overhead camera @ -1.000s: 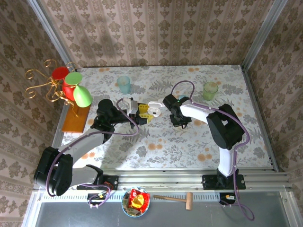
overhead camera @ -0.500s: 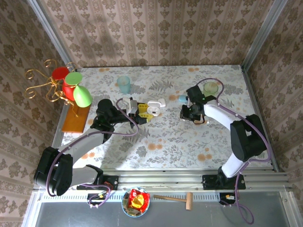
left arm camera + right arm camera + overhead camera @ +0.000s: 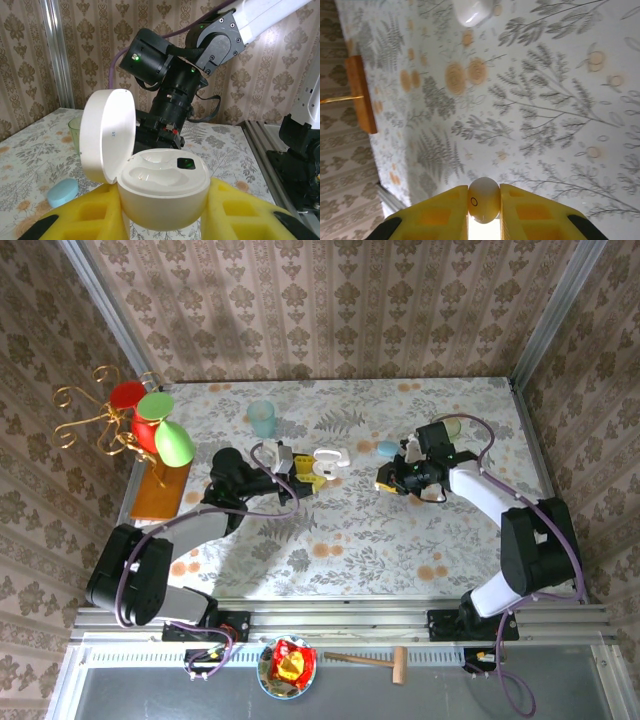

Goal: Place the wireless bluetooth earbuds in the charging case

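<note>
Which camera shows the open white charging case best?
The left wrist view: the charging case is close up in the left gripper, lid raised, wells visible. The top view shows it tiny and white.

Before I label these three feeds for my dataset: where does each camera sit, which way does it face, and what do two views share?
Top external: fixed above and behind the bases, looking down on the table; both arms show, left gripper and right gripper.
Left wrist: looks level across the table at the right arm; its yellow fingers clamp the open charging case.
Right wrist: looks down at the table; its yellow fingers pinch an earbud.
Shared: top and left wrist both show the charging case.
</note>
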### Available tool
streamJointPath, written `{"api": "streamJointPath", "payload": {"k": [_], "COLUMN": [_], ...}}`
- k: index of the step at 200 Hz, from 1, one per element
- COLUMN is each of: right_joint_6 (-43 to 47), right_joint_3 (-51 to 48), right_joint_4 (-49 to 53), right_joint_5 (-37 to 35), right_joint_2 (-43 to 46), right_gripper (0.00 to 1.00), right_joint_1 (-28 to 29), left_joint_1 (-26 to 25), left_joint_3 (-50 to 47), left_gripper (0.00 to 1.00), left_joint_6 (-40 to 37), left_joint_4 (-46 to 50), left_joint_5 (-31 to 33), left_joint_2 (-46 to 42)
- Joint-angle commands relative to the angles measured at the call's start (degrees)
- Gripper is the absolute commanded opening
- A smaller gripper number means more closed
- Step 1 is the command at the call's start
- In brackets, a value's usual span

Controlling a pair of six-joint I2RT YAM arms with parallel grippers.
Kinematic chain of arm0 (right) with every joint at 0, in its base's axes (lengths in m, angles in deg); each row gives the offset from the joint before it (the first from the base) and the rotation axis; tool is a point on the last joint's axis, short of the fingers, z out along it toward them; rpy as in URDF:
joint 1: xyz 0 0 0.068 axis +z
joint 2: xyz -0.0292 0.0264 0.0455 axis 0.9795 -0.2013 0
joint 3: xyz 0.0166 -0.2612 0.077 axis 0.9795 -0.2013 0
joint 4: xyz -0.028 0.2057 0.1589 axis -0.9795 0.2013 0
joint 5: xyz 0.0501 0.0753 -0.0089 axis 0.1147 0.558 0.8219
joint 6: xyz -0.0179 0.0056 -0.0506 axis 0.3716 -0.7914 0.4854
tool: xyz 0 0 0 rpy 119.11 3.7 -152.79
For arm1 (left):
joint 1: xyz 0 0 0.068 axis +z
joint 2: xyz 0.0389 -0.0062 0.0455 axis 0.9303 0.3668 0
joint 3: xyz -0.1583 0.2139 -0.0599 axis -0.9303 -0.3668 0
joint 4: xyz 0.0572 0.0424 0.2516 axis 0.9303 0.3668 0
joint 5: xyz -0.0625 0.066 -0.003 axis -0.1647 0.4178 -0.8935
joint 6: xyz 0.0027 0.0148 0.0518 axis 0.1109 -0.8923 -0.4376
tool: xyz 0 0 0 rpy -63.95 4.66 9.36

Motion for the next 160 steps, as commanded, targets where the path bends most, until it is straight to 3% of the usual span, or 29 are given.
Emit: {"api": "streamJointPath", "payload": {"k": [1,160], "right_joint_6": [-2.16,-12.06], "right_joint_3": [-1.11,-4.18], "right_joint_4": [-3.80,-16.86], "right_joint_5": [6.44,18.46], "right_joint_2": [2.50,6.38], "right_gripper": [0.20,0.19], "right_joint_1": [-0.12,-0.11], "left_joint_1": [0.25,0.24], "left_joint_3": [0.59,0.95], "left_gripper": [0.29,0.29], "left_joint_6": [0.98,-2.89], "left_joint_4": [-3.09,2.44], "left_joint_5": [-1.50,0.09], "left_joint_2": [-0.25,-1.39]}}
